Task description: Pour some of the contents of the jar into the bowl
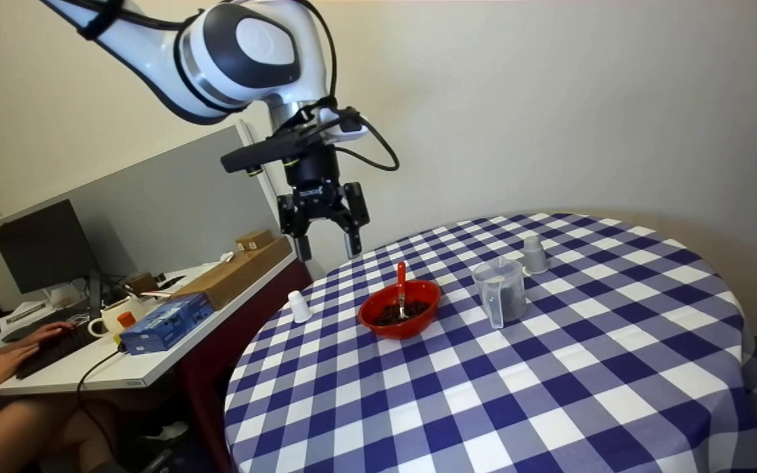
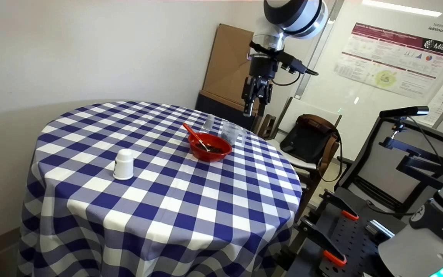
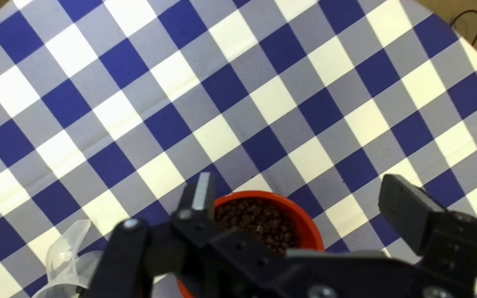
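A black two-fingered gripper (image 1: 328,253), jaws spread wide and holding nothing, hides part of a round red bowl (image 3: 311,234) of dark brown beans (image 3: 259,219) in the wrist view, where the lower edge cuts off the clear, handled, plastic-looking cylindrical jar (image 3: 59,287). Only the exterior views show a red-handled utensil (image 1: 401,281) leaning in the beans. The jar stands upright near the bowl, its contents hard to make out.

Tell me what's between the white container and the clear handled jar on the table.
The red bowl, holding dark beans and a red-handled utensil, lies between the white container and the clear jar in both exterior views.
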### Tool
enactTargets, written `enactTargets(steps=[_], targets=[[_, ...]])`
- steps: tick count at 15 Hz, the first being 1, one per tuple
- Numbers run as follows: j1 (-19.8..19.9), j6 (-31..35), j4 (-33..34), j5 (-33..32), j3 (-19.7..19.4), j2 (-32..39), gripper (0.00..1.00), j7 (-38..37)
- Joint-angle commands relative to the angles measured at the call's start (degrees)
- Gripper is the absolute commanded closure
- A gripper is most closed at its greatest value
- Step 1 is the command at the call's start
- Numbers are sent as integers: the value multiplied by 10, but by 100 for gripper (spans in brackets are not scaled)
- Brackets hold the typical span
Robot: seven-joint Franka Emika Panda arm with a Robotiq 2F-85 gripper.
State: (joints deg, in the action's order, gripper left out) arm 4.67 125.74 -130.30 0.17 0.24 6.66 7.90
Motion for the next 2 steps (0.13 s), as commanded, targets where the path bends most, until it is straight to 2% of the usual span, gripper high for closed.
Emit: enactTargets(steps=[1,2], targets=[[-13,-2,-16,1,-6,-20,0,-3],[-17,-2,-30,0,-6,-36,0,-6]])
